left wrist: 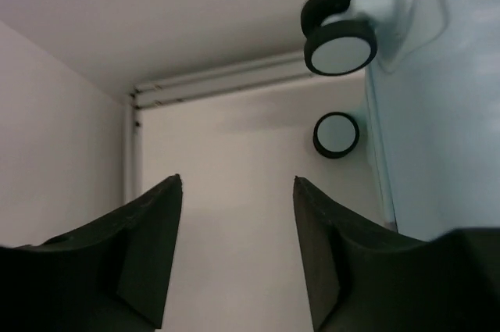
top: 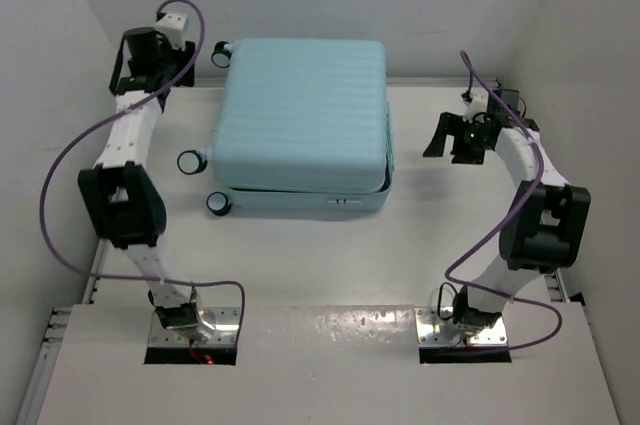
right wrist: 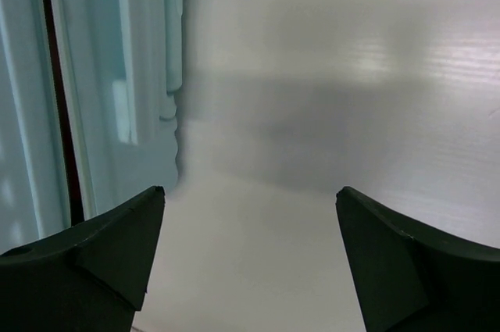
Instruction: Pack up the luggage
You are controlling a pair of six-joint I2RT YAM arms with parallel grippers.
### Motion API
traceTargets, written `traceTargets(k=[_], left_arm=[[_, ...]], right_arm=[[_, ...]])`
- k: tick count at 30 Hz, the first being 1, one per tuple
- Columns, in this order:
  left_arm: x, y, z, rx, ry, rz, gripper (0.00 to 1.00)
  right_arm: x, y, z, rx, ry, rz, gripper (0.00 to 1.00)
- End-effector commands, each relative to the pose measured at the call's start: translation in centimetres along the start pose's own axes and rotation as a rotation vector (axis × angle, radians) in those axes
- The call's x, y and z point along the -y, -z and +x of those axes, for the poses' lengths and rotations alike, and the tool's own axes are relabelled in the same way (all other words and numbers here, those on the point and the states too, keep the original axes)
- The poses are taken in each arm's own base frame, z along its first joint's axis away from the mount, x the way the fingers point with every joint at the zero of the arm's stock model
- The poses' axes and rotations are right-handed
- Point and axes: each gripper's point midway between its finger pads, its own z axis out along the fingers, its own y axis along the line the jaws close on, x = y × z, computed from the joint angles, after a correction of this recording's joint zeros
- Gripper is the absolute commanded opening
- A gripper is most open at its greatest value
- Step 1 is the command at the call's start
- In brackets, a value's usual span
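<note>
Top external view: the luggage [top: 303, 125] lies flat at the far middle of the counter [top: 330, 265], lid down. The left jaws wait by a far wheel [top: 222, 53] and the right jaws beside its seam [right wrist: 61, 113], both wide and empty, probably ready to press it shut.

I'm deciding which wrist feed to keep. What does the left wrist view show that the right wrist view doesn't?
Left wrist only: the luggage shows a near wheel and a farther wheel. Right wrist only: the dark gap between its shells. Both: the aqua shell, the table, and an open, empty pincer, the left pincer and the right pincer.
</note>
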Motion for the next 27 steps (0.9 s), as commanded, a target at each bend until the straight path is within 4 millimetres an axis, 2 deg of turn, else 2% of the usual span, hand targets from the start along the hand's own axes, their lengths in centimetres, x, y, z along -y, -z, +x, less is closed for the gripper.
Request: traceTargets(k=[1, 2, 3, 4, 5, 6, 7, 8, 9, 10, 11, 14, 15, 18, 19, 21, 22, 23, 25, 26, 27], left_arm=[[1.6, -3.8, 1.4, -0.127, 0.03, -0.025, 0.59], [3.0, -5.2, 2.8, -0.178, 0.037, -0.01, 0.55], [4.6, -7.5, 5.0, -0.233, 0.034, 0.027, 0.49], [6.4, -8.0, 6.0, -0.259, 0.03, 0.074, 0.48], [10.4, -8.0, 5.2, -0.236, 0.02, 0.189, 0.48], [12.8, -7.8, 6.1, -0.25, 0.014, 0.25, 0.46], [14.7, -7.6, 5.2, -0.21, 0.003, 0.292, 0.43], [16.3, -7.2, 4.9, -0.197, -0.029, 0.329, 0.42], [18.9, -6.6, 5.2, -0.2, -0.062, 0.383, 0.42], [19.6, -6.4, 5.5, -0.206, -0.075, 0.396, 0.42], [19.8, -6.0, 5.0, -0.188, -0.073, 0.414, 0.43], [16.9, -5.7, 3.5, -0.145, -0.038, 0.359, 0.45], [14.5, -5.5, 3.1, -0.142, 0.006, 0.305, 0.47], [9.6, -5.3, 1.7, -0.107, 0.091, 0.15, 0.63], [5.4, -4.8, 1.5, -0.098, 0.136, 0.022, 0.73], [1.4, -3.8, 0.6, -0.054, 0.258, -0.069, 0.79], [-2.3, -2.9, 1.2, -0.046, 0.316, -0.147, 0.81], [-3.6, -1.6, 1.1, -0.039, 0.386, -0.173, 0.81], [-5.3, -0.1, 2.4, -0.064, 0.469, -0.19, 0.81], [-6.0, 0.7, 4.9, -0.111, 0.521, -0.185, 0.8], [-5.4, 2.1, 5.3, -0.126, 0.579, -0.163, 0.79]], right_arm=[[1.3, -1.1, -4.2, 0.08, -0.008, 0.064, 0.88], [1.6, -1.4, -4.4, 0.079, -0.035, 0.078, 0.88], [2.0, -1.4, -5.4, 0.099, -0.036, 0.1, 0.88], [2.6, -2.7, -4.9, 0.069, -0.078, 0.105, 0.87], [2.5, -3.0, -5.0, 0.066, -0.081, 0.101, 0.87], [2.6, -3.5, -5.2, 0.063, -0.088, 0.094, 0.87], [2.5, -3.9, -4.9, 0.05, -0.095, 0.091, 0.87], [2.2, -4.1, -4.8, 0.046, -0.093, 0.08, 0.87], [1.7, -4.6, -4.5, 0.036, -0.088, 0.058, 0.87], [1.2, -4.7, -4.1, 0.023, -0.094, 0.034, 0.87], [0.7, -5.0, -3.7, 0.015, -0.084, 0.02, 0.87], [-0.7, -5.7, -2.7, -0.003, -0.055, -0.025, 0.87], [-1.5, -5.9, -2.3, -0.014, -0.043, -0.038, 0.87], [-2.5, -6.3, -1.9, -0.014, -0.021, -0.072, 0.87], [-3.3, -6.6, -1.6, -0.016, -0.006, -0.088, 0.87], [-3.9, -7.1, -1.0, -0.034, -0.011, -0.094, 0.87], [-4.1, -7.4, -0.9, -0.032, -0.009, -0.094, 0.85], [-4.2, -8.0, -0.4, -0.044, -0.063, -0.093, 0.85], [-4.4, -8.8, 0.1, -0.063, -0.116, -0.098, 0.84], [-5.0, -9.3, 0.8, -0.079, -0.123, -0.107, 0.84], [-5.0, -9.9, 1.0, -0.09, -0.162, -0.109, 0.81]])
